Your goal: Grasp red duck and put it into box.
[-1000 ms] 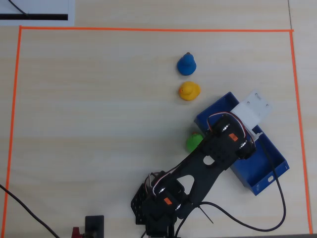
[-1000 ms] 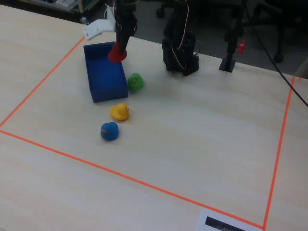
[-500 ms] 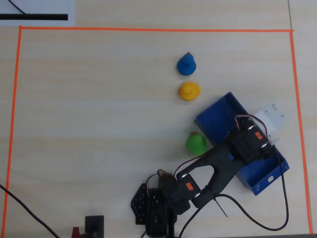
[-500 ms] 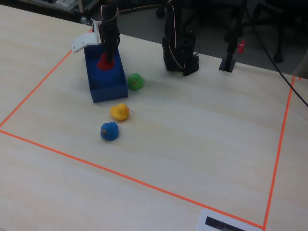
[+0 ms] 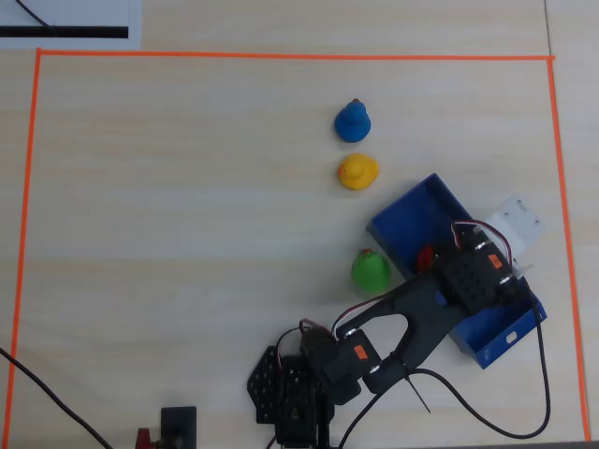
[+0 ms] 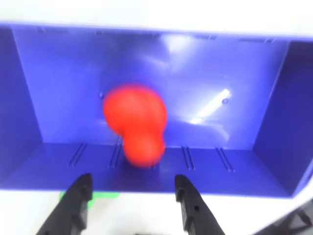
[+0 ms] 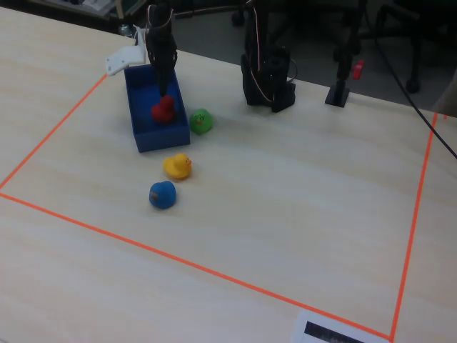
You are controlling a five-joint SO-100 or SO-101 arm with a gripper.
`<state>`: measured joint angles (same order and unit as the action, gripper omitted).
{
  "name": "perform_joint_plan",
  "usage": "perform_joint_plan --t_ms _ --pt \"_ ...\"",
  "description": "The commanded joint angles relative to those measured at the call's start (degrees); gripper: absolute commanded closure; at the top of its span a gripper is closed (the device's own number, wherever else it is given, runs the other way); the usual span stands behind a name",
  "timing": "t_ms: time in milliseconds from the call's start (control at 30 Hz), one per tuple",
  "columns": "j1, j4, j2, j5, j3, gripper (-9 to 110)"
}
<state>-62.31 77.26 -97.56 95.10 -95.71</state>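
Observation:
The red duck [image 6: 136, 122] lies inside the blue box [image 6: 58, 98], near one end of its floor, and looks blurred in the wrist view. It also shows in the overhead view [image 5: 425, 256] and in the fixed view [image 7: 163, 109]. My gripper [image 6: 132, 183] is open and empty, its two black fingers apart just above the box's near wall, clear of the duck. In the fixed view the gripper [image 7: 164, 89] hangs over the box [image 7: 161, 137], just above the duck. In the overhead view the wrist covers part of the box [image 5: 412, 220].
A green duck [image 5: 371, 269] sits right beside the box's long wall. A yellow duck [image 5: 357, 171] and a blue duck [image 5: 352, 122] stand further off. A white part [image 5: 515, 224] is fixed to my wrist. Orange tape [image 5: 281, 56] frames the table area. The arm's base [image 5: 295, 383] stands at the edge.

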Motion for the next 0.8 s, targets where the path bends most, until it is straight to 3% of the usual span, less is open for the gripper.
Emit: perform_joint_plan --t_ms 0,167,367,533,767 --pt "0.7 1.0 -3.3 -1.1 3.3 88" --pt "11.0 -2.5 -10.5 -6.0 3.6 101" --pt "38.0 1.0 -31.2 -11.4 -3.5 101" --pt "57.7 1.1 -50.4 -12.5 -27.4 101" --pt "61.1 -8.9 -68.3 2.5 -60.3 101"
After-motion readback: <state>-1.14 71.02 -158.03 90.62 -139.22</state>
